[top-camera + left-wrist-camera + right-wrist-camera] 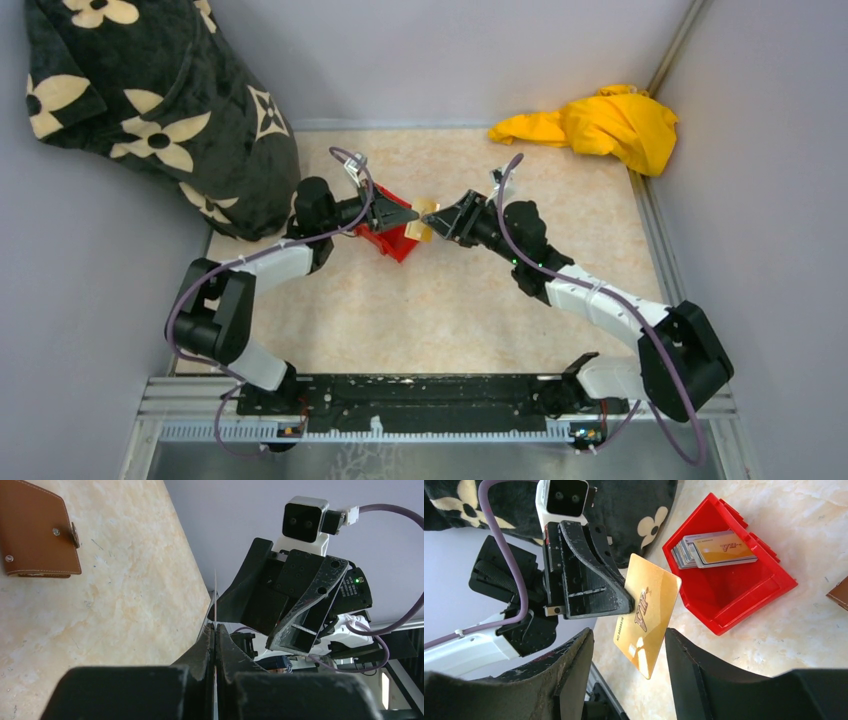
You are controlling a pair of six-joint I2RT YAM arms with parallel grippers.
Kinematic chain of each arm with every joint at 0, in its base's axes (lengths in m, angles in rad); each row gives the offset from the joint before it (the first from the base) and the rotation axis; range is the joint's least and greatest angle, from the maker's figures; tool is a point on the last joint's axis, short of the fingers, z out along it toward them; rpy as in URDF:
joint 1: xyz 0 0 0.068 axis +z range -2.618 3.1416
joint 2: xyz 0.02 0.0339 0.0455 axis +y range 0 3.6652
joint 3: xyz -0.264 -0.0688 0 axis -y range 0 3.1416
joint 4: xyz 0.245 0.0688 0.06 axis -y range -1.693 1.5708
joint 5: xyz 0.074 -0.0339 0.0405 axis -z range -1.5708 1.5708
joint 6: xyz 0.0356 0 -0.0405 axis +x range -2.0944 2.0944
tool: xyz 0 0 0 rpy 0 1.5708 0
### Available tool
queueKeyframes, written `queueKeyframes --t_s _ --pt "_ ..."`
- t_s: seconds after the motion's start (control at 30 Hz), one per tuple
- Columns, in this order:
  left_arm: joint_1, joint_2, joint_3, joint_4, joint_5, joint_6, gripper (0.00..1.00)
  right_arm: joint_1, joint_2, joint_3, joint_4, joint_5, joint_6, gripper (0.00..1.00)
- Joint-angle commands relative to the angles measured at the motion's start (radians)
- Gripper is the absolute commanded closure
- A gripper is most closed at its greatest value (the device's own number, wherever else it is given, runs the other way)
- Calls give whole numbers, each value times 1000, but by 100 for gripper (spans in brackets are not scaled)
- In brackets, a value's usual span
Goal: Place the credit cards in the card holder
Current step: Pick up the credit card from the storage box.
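Pillow (pixel 150 110), black with cream flowers, sits in the far left corner, nothing to do with the job.

Left gripper (pixel 405 215) is up off the table (pixel 450 310) about mid-scene, clamped tight on one edge of a gold card (pixel 428 222). From the left wrist cam you only get that card (pixel 215 595) edge-on, a thin line sticking out from between the closed fingers (pixel 202 645). Same cam shows the wallet (pixel 37 530) lying flat on the table, folded closed, well apart from the gripper. I can't pick it out in the top view.

Red bin (pixel 385 240) sits on the table right under the left gripper. The right wrist cam shows more cards (pixel 716 550) stacked inside the bin (pixel 744 615), a gold one on top. One brown corner of the wallet (pixel 839 594) peeks in at the right edge there, on the table beyond the bin.

Right gripper (pixel 445 222) comes in from the right, nose to nose with the left one. Its jaws are open, one on each side of the card's free end. The right wrist cam shows the card (pixel 646 620), with "VIP" on it, hanging between the two fingers (pixel 579 650) with a gap on both sides, so no grip from it yet. The left gripper (pixel 624 602) has the other end.

Yellow cloth (pixel 600 125) is bunched up in the far right corner.
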Motion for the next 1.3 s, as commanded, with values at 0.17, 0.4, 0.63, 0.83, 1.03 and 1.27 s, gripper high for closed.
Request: queueKeyframes --t_s 0.17,0.4,0.63,0.83,1.03,1.27 --pt "-13 33 45 97 46 -29 100 -27 15 -28 110 -43 22 46" --pt "-19 56 52 130 59 -47 100 -35 53 -35 169 -77 40 50" --pt "-32 93 67 180 77 -80 100 -39 103 -35 232 -110 69 56" --pt "-40 115 73 188 82 -85 100 -50 120 -35 270 -132 90 100" --pt "-39 109 70 79 17 -22 65 -68 85 -50 224 -125 80 100" --pt "-38 88 98 -213 -184 110 46 -91 -25 -36 -38 -11 -53 100"
